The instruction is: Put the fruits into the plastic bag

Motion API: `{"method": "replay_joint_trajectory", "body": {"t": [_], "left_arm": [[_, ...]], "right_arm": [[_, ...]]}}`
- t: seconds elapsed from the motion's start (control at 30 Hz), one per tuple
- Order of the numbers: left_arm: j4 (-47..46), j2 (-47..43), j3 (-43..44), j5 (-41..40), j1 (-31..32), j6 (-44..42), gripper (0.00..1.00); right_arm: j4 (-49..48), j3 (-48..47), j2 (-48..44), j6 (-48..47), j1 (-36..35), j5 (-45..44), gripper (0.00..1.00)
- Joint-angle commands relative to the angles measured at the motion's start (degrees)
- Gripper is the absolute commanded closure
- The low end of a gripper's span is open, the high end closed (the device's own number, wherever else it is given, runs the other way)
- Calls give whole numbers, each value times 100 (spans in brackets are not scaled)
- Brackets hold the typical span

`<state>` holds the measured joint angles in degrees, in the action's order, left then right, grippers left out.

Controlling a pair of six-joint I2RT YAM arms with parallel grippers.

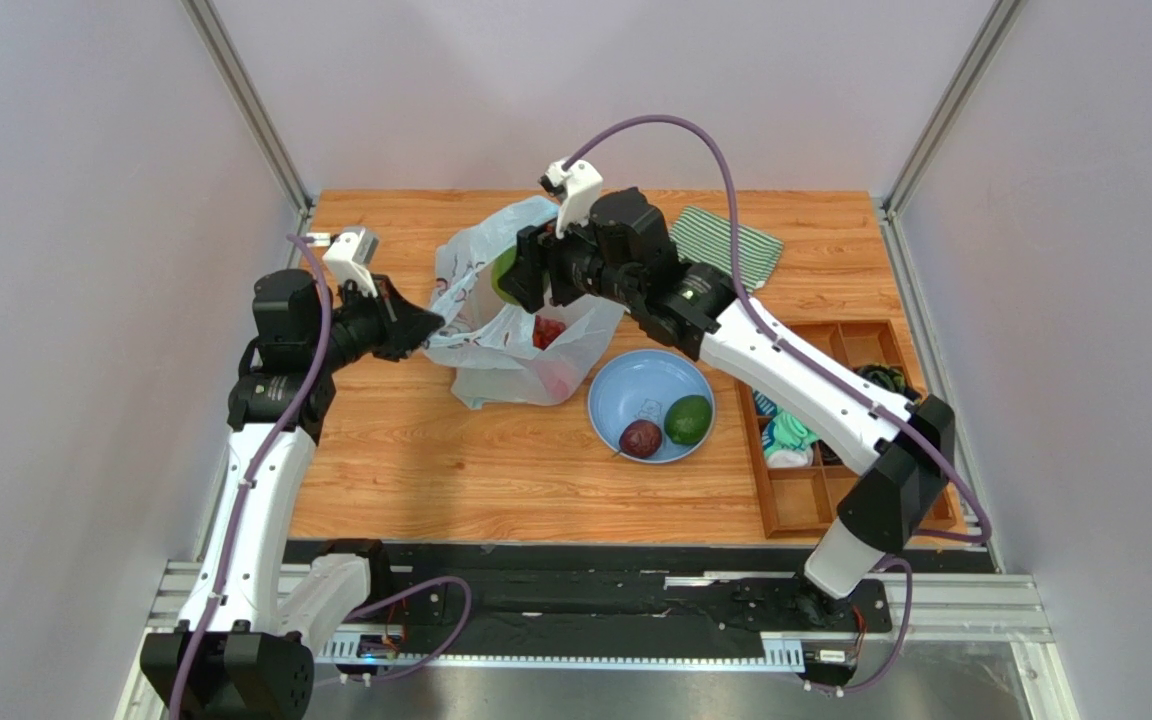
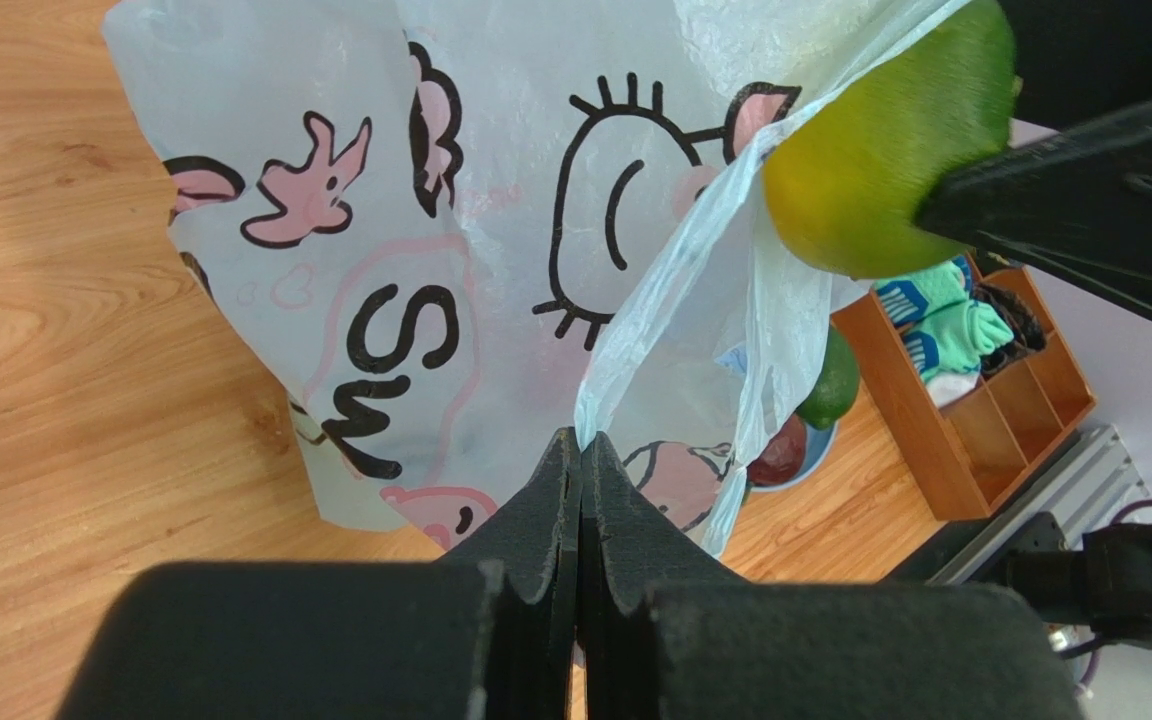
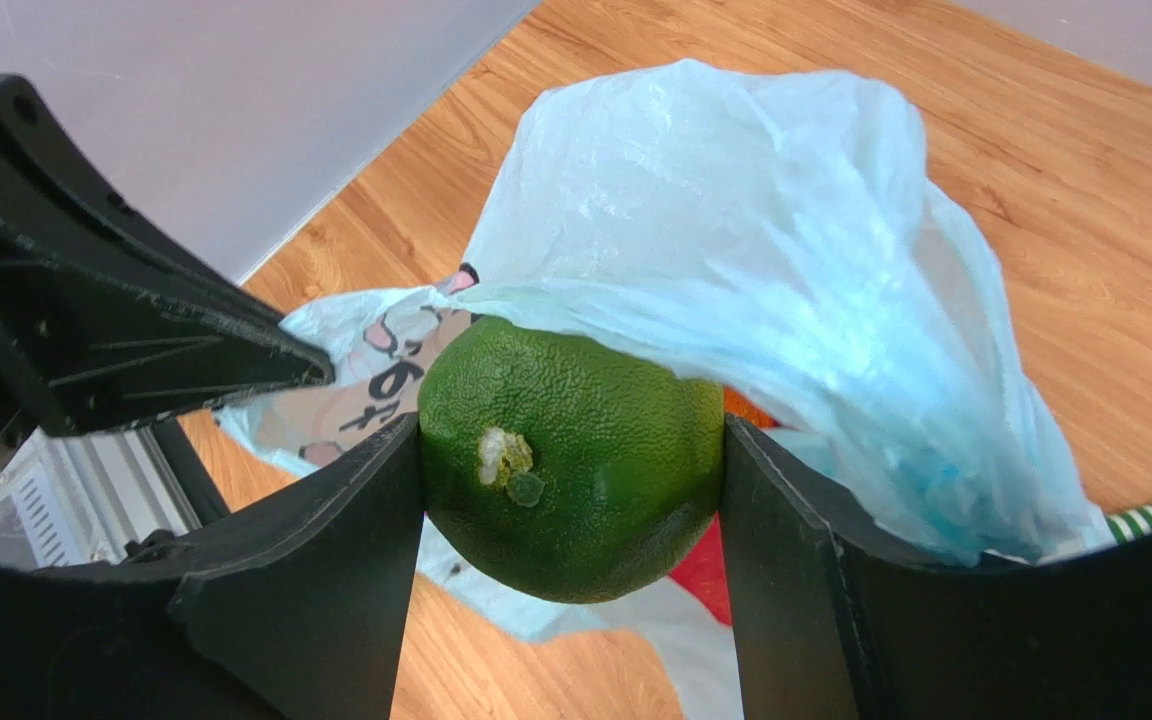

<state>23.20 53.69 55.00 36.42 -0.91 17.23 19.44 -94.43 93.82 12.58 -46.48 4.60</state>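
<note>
The plastic bag (image 1: 495, 365) stands at mid-table, printed with pink whales (image 2: 432, 225). My left gripper (image 1: 420, 324) is shut on the bag's handle (image 2: 642, 353) and holds it up at the bag's left side. My right gripper (image 1: 519, 270) is shut on a round green fruit (image 3: 575, 465), held above the bag's open mouth (image 3: 748, 255); the fruit also shows in the left wrist view (image 2: 883, 150). A red fruit (image 1: 548, 332) and a bit of an orange one (image 3: 748, 405) lie inside the bag. A dark purple fruit (image 1: 639, 438) and a dark green fruit (image 1: 687, 420) lie on the blue plate (image 1: 612, 393).
A wooden compartment tray (image 1: 838, 503) holding socks stands at the right. A green striped cloth (image 1: 728, 240) lies at the back behind the right arm. The plate sits just right of the bag.
</note>
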Motion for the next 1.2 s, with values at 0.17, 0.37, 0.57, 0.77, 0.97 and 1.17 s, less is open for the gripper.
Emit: {"method": "replay_joint_trajectory", "body": {"t": [0.17,0.37,0.57,0.77,0.97,1.17], "left_arm": [[-272,-78,98,216,-41,-36,100],[-281,-69,90,251,-50,-18,100],[-290,-87,90,198,-50,-10,100],[-272,-69,90,172,-41,8,100],[-272,-43,90,172,-41,17,100],[-264,-34,90,172,-41,17,100]], "right_arm": [[-134,-1121,865,-361,-37,-442,82],[-3,-1244,1349,-370,-45,-443,82],[165,-771,1446,-282,-89,-390,82],[139,-58,1499,-98,-160,-302,81],[270,188,1648,43,-195,-249,79],[359,92,1753,25,-204,-127,62]]}}
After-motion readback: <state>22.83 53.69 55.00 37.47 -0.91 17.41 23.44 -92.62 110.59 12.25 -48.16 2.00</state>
